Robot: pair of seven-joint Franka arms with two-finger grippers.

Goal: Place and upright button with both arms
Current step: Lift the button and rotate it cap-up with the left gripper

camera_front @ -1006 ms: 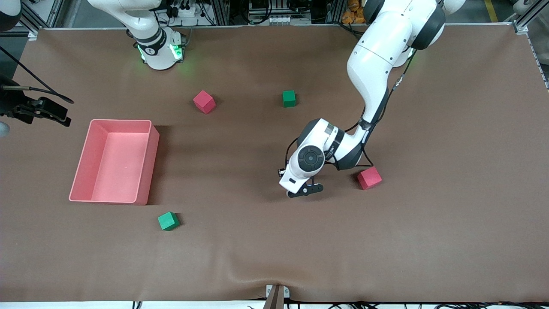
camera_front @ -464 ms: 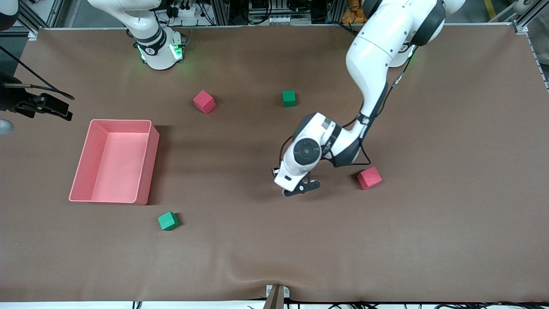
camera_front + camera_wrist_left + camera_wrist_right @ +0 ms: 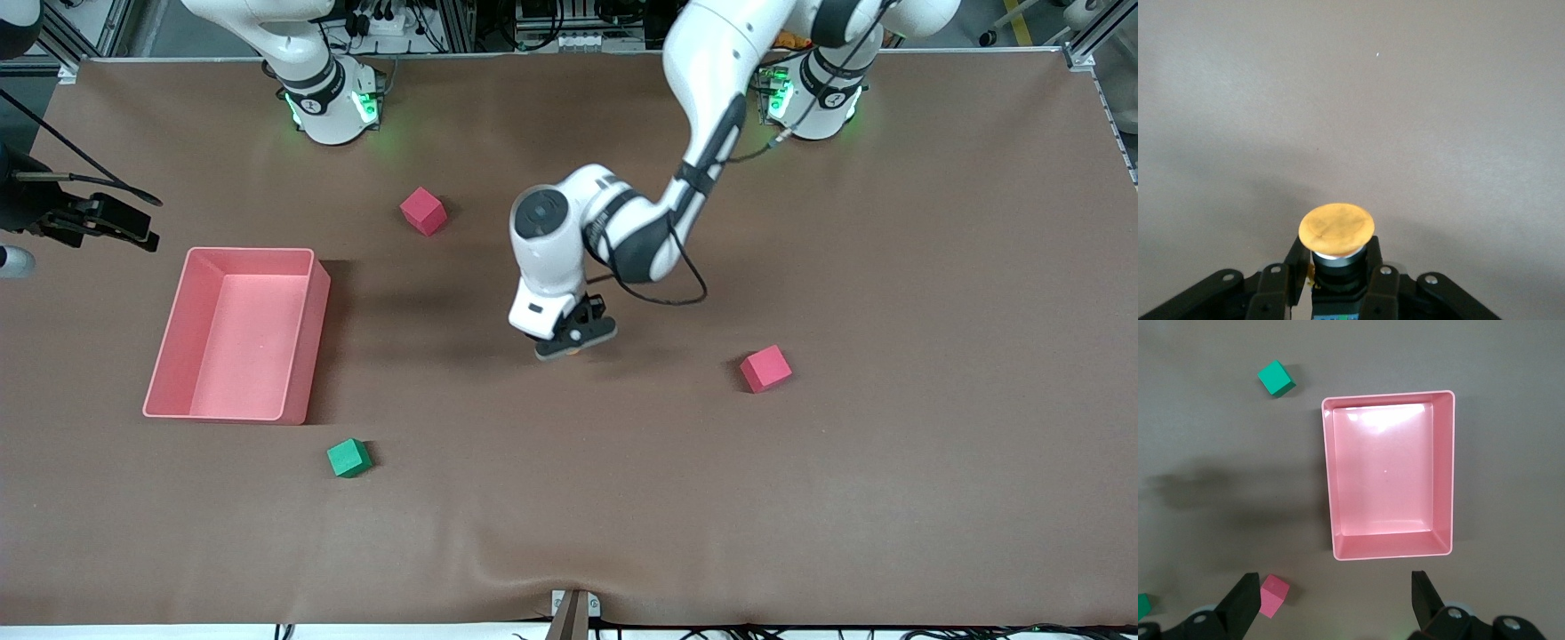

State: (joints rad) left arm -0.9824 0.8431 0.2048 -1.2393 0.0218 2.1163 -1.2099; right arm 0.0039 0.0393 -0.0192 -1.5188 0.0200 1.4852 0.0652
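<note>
An empty pink bin [image 3: 236, 333] sits on the brown surface [image 3: 889, 489]. Left gripper [image 3: 1335, 280] fingers pinch the button [image 3: 1337, 230]; right gripper [image 3: 1333, 603] fingers spread wide above the bin.

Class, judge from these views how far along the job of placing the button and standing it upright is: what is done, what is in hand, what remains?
Done: the left end effector has shut on the small push-button with the round orange cap. In hand: it carries the button over the bare brown table cover. Left: setting it down and standing it upright; the right end effector waits open above the empty pink plastic bin.
</note>
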